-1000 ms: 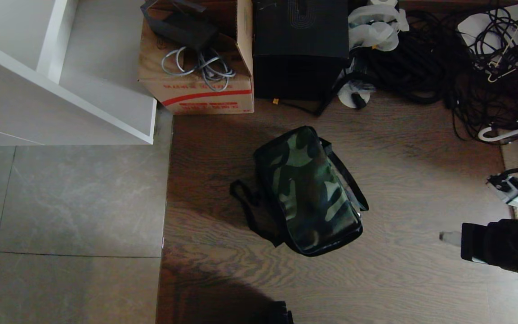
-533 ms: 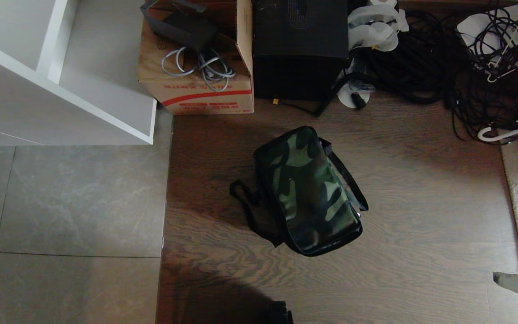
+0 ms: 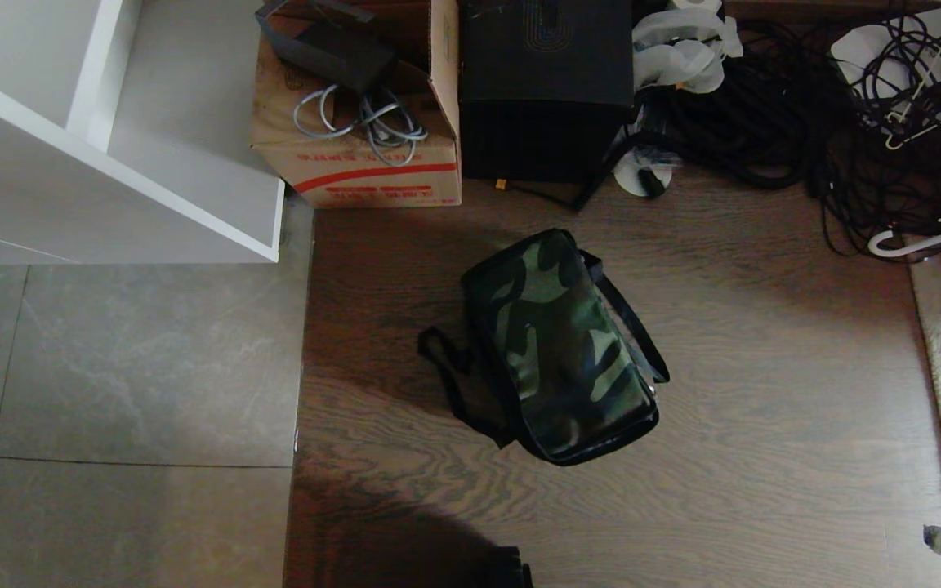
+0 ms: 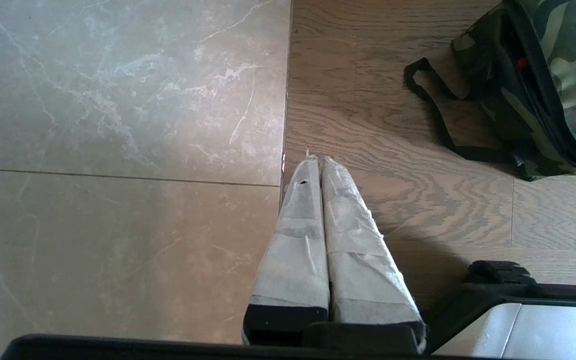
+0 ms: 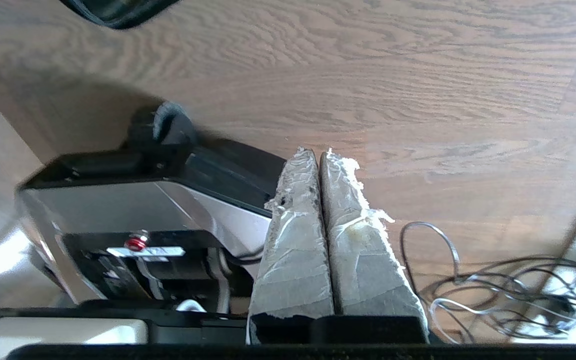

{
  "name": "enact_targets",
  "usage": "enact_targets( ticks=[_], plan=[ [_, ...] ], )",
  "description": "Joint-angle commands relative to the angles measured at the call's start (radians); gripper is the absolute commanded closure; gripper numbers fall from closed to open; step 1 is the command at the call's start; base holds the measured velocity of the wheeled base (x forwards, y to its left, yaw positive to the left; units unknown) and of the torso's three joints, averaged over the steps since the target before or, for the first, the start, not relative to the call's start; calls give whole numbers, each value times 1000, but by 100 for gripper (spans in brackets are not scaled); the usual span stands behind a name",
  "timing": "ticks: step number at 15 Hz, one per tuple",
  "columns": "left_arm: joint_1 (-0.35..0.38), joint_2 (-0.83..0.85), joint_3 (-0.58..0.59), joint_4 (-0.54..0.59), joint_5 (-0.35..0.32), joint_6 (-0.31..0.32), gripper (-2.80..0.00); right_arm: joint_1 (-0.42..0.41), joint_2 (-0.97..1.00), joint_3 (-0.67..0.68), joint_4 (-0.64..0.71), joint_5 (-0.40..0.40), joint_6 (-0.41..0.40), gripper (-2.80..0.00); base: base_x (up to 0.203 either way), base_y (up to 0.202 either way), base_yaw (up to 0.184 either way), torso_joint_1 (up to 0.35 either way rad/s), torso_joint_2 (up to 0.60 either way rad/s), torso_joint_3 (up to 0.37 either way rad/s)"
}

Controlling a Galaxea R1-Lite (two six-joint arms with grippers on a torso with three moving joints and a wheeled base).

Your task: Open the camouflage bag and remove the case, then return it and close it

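The bag [image 3: 560,347] lies zipped shut mid-floor on the wood, so either opening is yet to begin or the job is done. Both grippers, left [image 4: 316,159] and right [image 5: 317,151], hang off it with jaws closed, empty.

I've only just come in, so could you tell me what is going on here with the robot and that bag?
Nothing is being handled right now. The camouflage bag lies shut on the wooden floor, its strap trailing beside it, and no case is in sight. The right gripper is shut and empty, just inside the head view's lower right corner, well away from the bag. The left gripper is shut too, parked over the floor.
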Motion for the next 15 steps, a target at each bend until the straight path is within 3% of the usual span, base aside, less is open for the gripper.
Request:
enact_targets(
  ticks=[1,4,7,9,15],
  plan=[
    [0,1,-1,0,0,0,0,1,-55,8,2,1,13,0,0,0,0,0,0,0],
    [0,1,-1,0,0,0,0,-12,-165,74,-12,5,-27,0,0,0,0,0,0,0],
    [0,1,0,0,0,0,0,-72,-335,196,-32,5,-177,0,0,0,0,0,0,0],
    [0,1,0,0,0,0,0,-93,-451,286,-77,10,-225,0,0,0,0,0,0,0],
    [0,1,-1,0,0,0,0,-99,-679,445,-246,16,-266,0,0,0,0,0,0,0]
  ],
)
